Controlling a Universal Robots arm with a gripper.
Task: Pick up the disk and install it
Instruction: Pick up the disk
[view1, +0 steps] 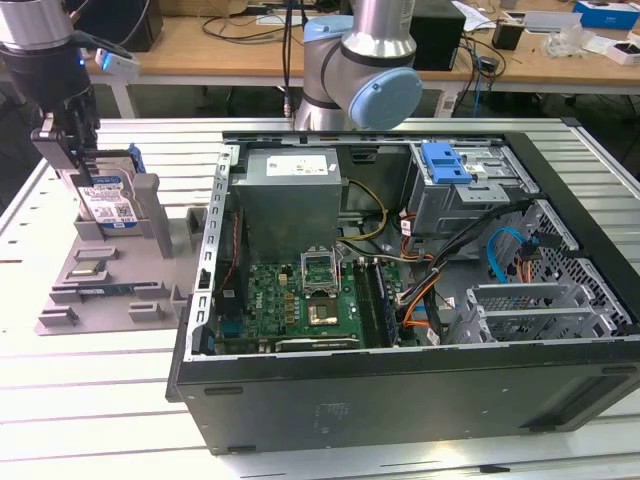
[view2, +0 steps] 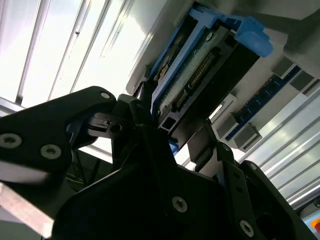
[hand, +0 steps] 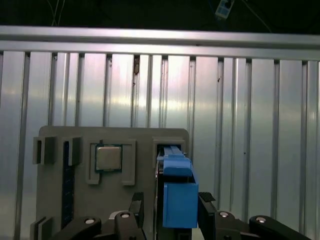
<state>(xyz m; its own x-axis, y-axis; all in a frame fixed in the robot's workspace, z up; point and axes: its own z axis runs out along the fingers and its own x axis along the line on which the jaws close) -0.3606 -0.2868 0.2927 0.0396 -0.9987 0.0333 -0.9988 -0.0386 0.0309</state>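
The gripper clamps its fingers on the blue-framed disk, held upright on edge at the far edge of the grey stand, beside the open computer case on the slatted table.

At the upper left of the exterior view, the gripper covers one edge of the disk, and the grey stand hides its lower edge. The arm is cut off by the frame's top edge. In the first wrist view the disk shows edge-on, its label hidden. In the second wrist view the disk is blurred and partly behind the black body of the gripper.
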